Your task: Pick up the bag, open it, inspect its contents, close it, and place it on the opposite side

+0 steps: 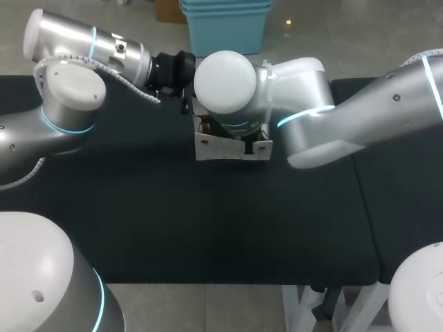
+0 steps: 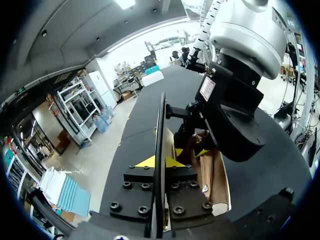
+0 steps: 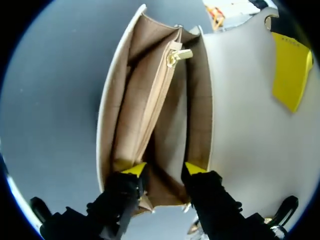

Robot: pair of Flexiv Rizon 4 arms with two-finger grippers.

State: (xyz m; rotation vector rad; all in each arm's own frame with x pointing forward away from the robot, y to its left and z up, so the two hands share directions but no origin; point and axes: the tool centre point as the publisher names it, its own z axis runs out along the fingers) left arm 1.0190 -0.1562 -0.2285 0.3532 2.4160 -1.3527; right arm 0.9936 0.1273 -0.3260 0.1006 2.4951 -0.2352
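Note:
A cream bag (image 1: pixel 232 149) stands open at the table's far middle, showing tan lining. In the left wrist view its raised flap (image 2: pixel 160 125) is seen edge-on, pinched between the yellow tips of my left gripper (image 2: pixel 160 162). My right arm comes over the bag from the right, its wrist hiding most of the bag's mouth in the head view. The right gripper (image 3: pixel 165 169) points down into the bag (image 3: pixel 150 100) with its fingers apart and nothing held between them. A gold zipper pull (image 3: pixel 179 55) lies ahead of them. The flap (image 3: pixel 240 110) stands beside them with a left fingertip (image 3: pixel 290 70) on it.
The black table (image 1: pixel 208 228) stretches wide in front of the bag and to both sides. My arms' white bases (image 1: pixel 41 277) sit at the near corners. A seam (image 1: pixel 360 187) splits the table on the right.

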